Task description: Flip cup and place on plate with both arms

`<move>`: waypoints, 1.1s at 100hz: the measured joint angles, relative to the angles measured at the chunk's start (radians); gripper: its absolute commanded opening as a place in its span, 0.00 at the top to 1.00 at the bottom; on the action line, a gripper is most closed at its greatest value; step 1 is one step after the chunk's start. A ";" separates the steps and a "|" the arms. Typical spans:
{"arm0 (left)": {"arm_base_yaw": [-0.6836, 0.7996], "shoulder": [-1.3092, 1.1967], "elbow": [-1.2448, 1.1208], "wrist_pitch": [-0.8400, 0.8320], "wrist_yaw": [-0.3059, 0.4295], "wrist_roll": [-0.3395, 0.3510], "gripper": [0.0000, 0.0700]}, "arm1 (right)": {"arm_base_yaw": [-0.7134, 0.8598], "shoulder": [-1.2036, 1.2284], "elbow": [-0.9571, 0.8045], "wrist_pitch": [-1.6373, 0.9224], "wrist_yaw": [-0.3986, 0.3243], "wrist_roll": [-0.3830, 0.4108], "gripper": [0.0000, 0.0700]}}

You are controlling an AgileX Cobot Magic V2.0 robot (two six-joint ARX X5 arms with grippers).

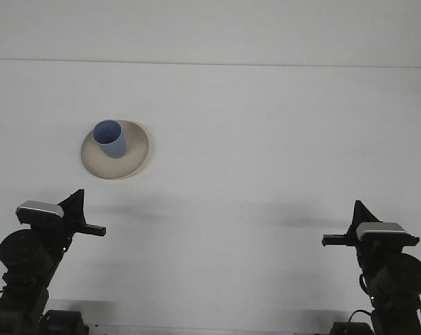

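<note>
Cup is the far thing here; nearest the camera are the two grippers. Left gripper, low at the table's near-left edge, has its fingers pressed together and holds nothing. Right gripper, low at the near-right, is likewise closed and empty. Well beyond the left one, the blue cup stands mouth-up on the plate.

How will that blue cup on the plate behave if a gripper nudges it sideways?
The blue cup looks small and thin-walled, so probably light and easily shifted. It stands upright and taller than wide, so it may tip. The plate dishes gently, so its rim might check sliding.
</note>
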 measured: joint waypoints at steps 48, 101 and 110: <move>0.000 -0.015 0.000 0.011 -0.004 0.002 0.98 | 0.000 0.000 0.000 0.000 0.000 0.000 1.00; 0.000 -0.412 -0.381 0.241 -0.004 0.014 0.98 | 0.000 0.000 0.000 0.000 0.000 0.000 1.00; 0.000 -0.457 -0.427 0.242 -0.004 0.014 0.98 | 0.000 0.000 0.000 0.000 0.000 0.000 1.00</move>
